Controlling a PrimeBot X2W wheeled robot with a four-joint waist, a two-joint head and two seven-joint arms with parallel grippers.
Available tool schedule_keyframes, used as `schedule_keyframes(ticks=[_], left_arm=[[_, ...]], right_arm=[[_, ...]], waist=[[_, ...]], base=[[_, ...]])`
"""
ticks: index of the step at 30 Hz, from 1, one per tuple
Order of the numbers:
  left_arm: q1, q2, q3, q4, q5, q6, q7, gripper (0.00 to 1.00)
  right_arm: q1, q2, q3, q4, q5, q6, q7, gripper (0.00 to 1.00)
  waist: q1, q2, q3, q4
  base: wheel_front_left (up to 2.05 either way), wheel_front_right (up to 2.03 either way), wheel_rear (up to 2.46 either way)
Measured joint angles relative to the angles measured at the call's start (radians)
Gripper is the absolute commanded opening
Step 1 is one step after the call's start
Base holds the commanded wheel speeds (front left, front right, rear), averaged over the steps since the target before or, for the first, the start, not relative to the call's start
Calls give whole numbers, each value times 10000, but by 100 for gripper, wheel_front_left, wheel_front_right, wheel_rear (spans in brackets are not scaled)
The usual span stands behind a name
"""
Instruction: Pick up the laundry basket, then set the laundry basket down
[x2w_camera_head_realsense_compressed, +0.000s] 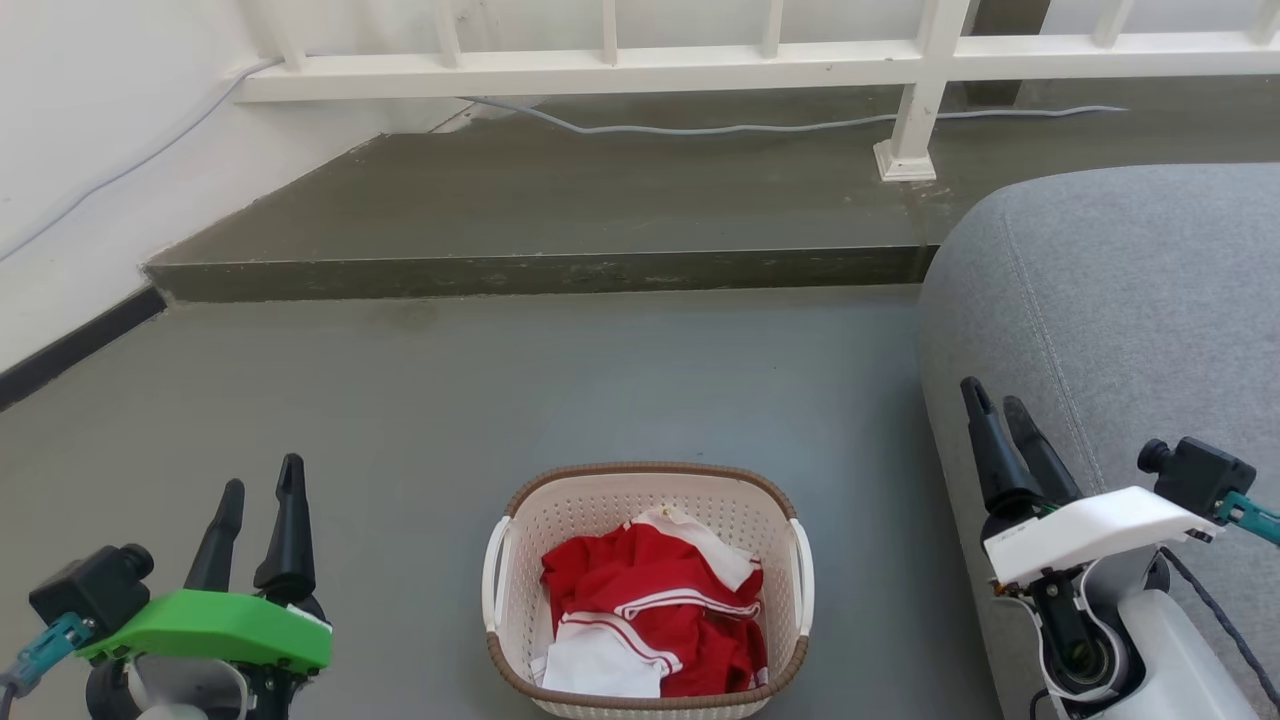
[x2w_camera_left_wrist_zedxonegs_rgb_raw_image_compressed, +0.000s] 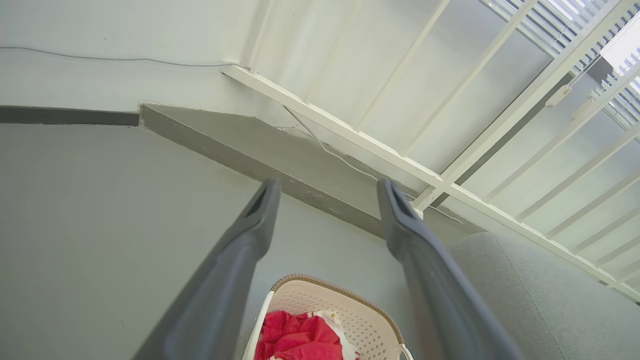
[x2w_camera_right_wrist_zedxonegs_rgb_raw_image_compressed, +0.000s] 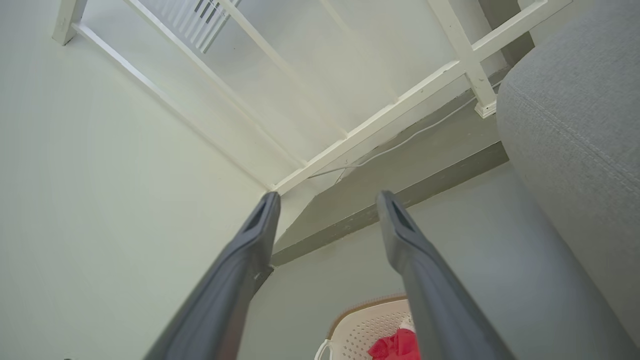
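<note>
grippers flank the work low on either side, touching nothing: the left gripper (x2w_camera_head_realsense_compressed: 262, 475) stands wide and empty, and the right gripper (x2w_camera_head_realsense_compressed: 991, 395) is likewise parted with nothing in it. between them the basket (x2w_camera_head_realsense_compressed: 560, 520) sits upright on the floor (x2w_camera_head_realsense_compressed: 500, 380), red and white clothes (x2w_camera_head_realsense_compressed: 640, 590) inside, both handles (x2w_camera_head_realsense_compressed: 492, 575) free. nothing of the task looks done: the lift and the set-down are both left. bare floor runs left of the basket and beyond it to a raised step (x2w_camera_head_realsense_compressed: 540, 272) under a railing (x2w_camera_head_realsense_compressed: 700, 65). a grey sofa (x2w_camera_head_realsense_compressed: 1120, 300) stands near the basket's right side, and the right gripper shows against it, so that arm likely has the tighter path.
</note>
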Motion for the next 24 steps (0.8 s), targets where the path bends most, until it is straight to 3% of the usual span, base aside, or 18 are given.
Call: schedule_keyframes(ticks=[24], left_arm=[[-28,-205,2,-366,3244,-15,-892,100]], right_arm=[[-205,25,531,-21,-3221,-150,-826,100]], waist=[[0,0,-8,-9]], base=[[0,0,0]])
